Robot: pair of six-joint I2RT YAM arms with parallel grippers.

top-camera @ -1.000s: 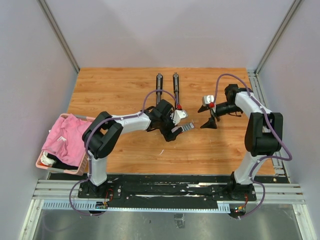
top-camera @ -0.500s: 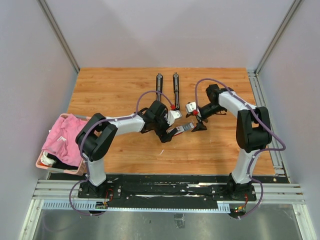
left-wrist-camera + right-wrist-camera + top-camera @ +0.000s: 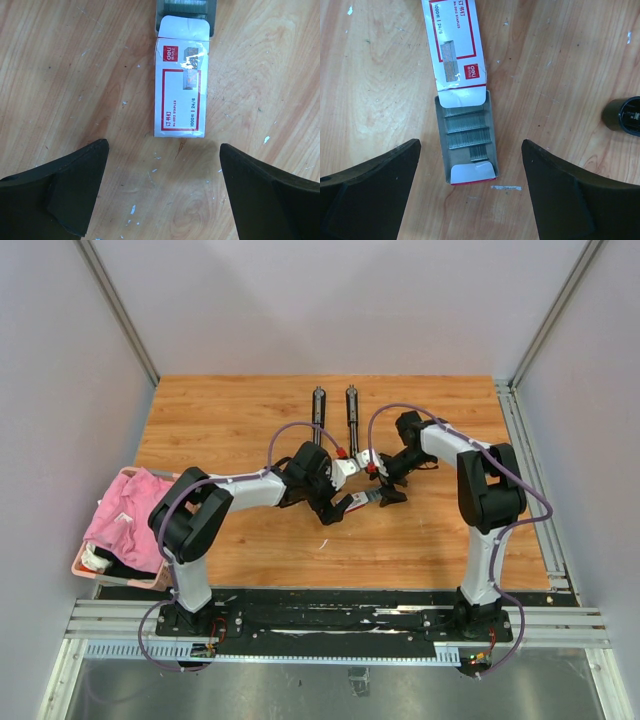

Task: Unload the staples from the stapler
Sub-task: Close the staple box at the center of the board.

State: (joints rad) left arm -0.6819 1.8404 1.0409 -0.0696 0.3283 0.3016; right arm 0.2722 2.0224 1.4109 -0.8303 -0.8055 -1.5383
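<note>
Red-and-white cardboard staple box (image 3: 182,85) lies flat on the wooden table (image 3: 220,420), its tray (image 3: 472,173) slid out. Left gripper (image 3: 162,150) hangs over the box's sleeve (image 3: 452,40) end, right gripper (image 3: 470,145) over the tray end. Both point down, jaws wide, gripping nothing. Silvery-grey staples (image 3: 466,131) sit in rows inside the tray. Sleeve reads "deli", "STAPLES", "1000", "24/6".

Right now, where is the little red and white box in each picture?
Top external: the box lies near the middle of the wooden table.
Left wrist: top middle, reaching the top edge.
Right wrist: upper left of centre, with its tray pulled out below it.
Shared landmark: the grey staples in the open tray, also seen at the left wrist picture's top edge; a small grey patch from above.
</note>
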